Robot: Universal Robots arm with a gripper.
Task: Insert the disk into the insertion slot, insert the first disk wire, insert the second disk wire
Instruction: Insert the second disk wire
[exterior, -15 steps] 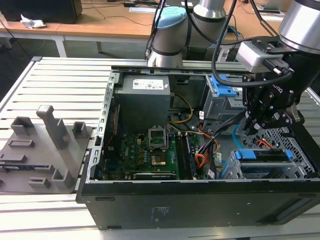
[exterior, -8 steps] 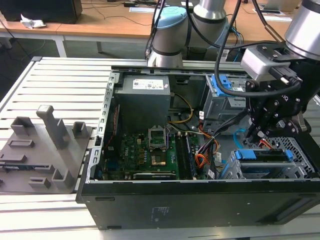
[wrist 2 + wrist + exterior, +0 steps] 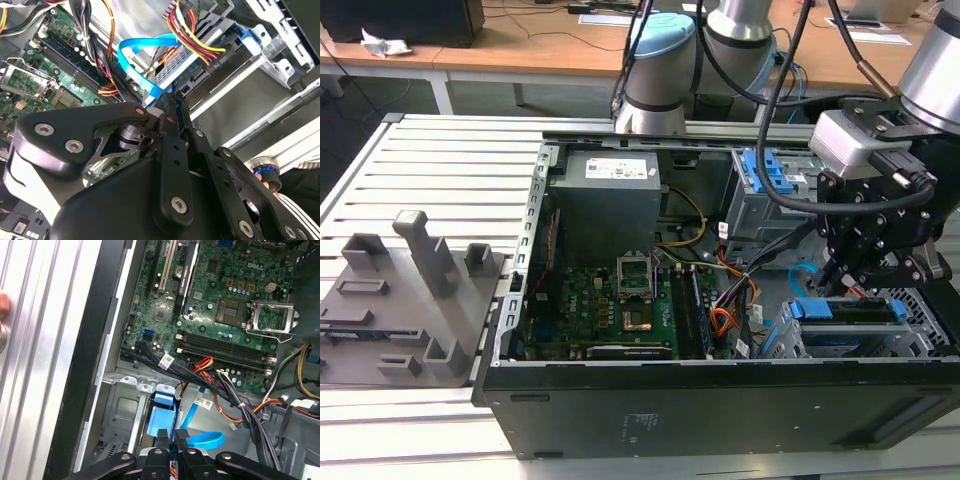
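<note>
Your gripper (image 3: 847, 283) sits low inside the open computer case (image 3: 720, 400), over the corner of the case at the exterior view's right, nearest the camera. Its fingers (image 3: 170, 117) are drawn narrow, almost together, and in the second wrist view their tips pinch the end of the second disk wire (image 3: 136, 60), the flat light blue cable. From the fingertips that cable rises and bends back in a loop beside the orange, red and yellow wire bundle (image 3: 192, 40).

In the first wrist view you see the same blue cable (image 3: 200, 432) curling just past the fingertips, with the blue caddy of the disk (image 3: 164, 412) right beside them, lying in the grey sheet-metal bay. In the exterior view the disk (image 3: 850, 312) rests in the insertion slot (image 3: 920, 338), the light grey cage along the case's near edge, directly under the gripper; its blue frame shows at the cage's end towards the motherboard.

The motherboard (image 3: 610, 310) covers the case floor towards the exterior view's left, and the taller grey cage with a blue latch (image 3: 765, 190) stands at the far edge of the case. The case lies on a slatted metal table (image 3: 440, 170), with a grey fixture block (image 3: 405, 300) near the table's edge on the exterior view's left.
</note>
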